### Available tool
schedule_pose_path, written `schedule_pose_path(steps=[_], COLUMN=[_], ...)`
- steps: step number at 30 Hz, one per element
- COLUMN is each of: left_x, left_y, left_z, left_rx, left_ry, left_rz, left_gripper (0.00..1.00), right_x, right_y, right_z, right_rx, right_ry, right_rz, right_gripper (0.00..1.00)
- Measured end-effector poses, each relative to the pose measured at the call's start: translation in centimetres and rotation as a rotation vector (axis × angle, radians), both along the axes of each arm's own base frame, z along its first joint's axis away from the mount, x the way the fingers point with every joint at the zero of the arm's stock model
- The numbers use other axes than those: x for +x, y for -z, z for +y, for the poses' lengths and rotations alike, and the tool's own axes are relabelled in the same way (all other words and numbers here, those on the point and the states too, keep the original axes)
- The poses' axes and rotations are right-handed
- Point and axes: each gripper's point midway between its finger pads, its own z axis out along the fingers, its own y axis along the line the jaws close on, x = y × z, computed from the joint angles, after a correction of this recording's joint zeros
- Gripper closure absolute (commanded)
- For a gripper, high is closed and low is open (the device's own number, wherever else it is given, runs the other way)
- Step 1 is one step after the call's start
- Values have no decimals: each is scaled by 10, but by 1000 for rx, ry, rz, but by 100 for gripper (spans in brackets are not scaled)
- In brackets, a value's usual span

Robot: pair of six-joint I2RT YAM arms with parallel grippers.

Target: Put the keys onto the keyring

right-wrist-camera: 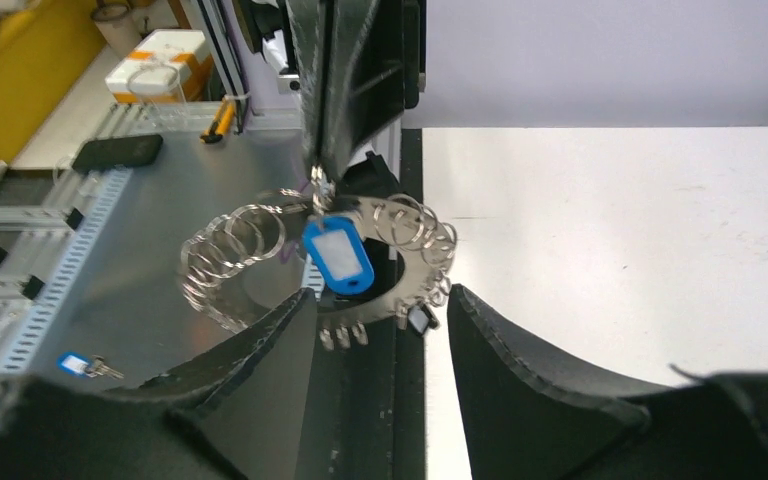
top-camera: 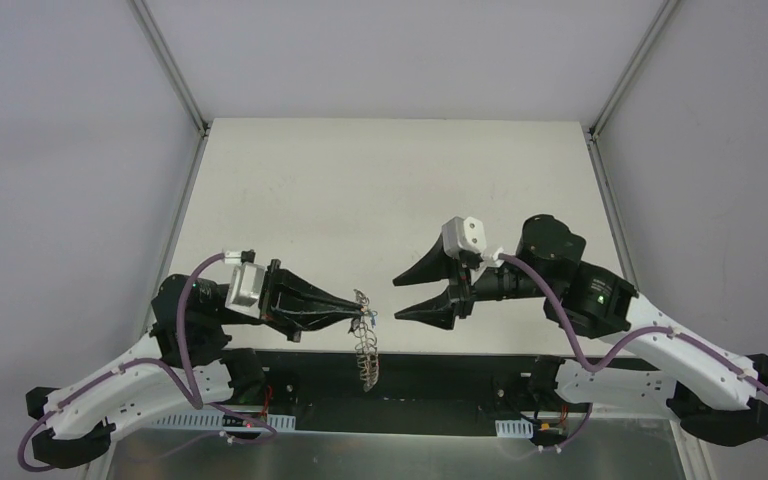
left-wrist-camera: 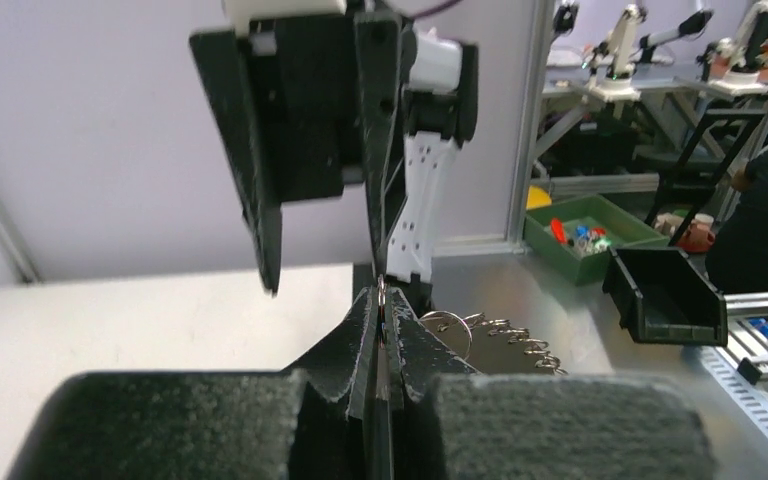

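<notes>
Left gripper point(top-camera: 356, 316), low centre-left in the top view: jaws pressed together, clamped on the rim of the keyring point(top-camera: 365, 345). The ring hangs off the fingertips over the near edge of the white table point(top-camera: 390, 180). In the left wrist view the fingers point(left-wrist-camera: 365, 335) sit flat together on a thin silver bit, and the ring's wire loops fan out to the right of them. Right gripper point(top-camera: 400, 299), just right of the ring in the top view: jaws well apart, nothing between them, not touching the ring. In the right wrist view its two fingers point(right-wrist-camera: 270, 350) frame the bottom and the ring sits mid-frame with silver loops all round its edge. The blue-tagged key point(right-wrist-camera: 338, 255) dangles right under the left gripper's tip, across the ring's hole. The tag has a pale insert, and any writing on it is too blurred to read. A black tag point(right-wrist-camera: 418, 318) hangs among the loops at the ring's lower right edge. A second blue tag point(right-wrist-camera: 73, 363) lies apart on the grey metal sheet point(right-wrist-camera: 140, 250), lower left of that view. An orange-and-white box point(right-wrist-camera: 155, 62) is at upper left, print too small to read. A green bin point(left-wrist-camera: 580, 235) of coloured bits is at the right of the left wrist view, with a black bin point(left-wrist-camera: 665, 292) just below it.
</notes>
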Motion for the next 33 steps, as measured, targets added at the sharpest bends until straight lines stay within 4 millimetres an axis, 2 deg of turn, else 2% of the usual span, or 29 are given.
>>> schedule_pose_path(steps=[4,9,15,24,33], left_x=[-7,-16,-20,-18,-21], left_y=[-13,-24,-26,-31,-40], left_z=[1,5,10,16,28], left_rx=[-98,-194,-295,-423,-485], left_ry=[36,66,70,38,15], left_rz=[-83,-165,-236,-293,-327], left_gripper=[100,100,100,100,100], right_x=[-2,-13,-26,-27,-34], right_y=[2,-1,-14,-35,-50], right_z=[8,13,17,36,46], right_rx=[7,30,95,169,207], right_ry=[-42,-108,-163,-177,-192], right_rz=[-66,-136,-219,-283,-295], right_gripper=[48,49,51,60,62])
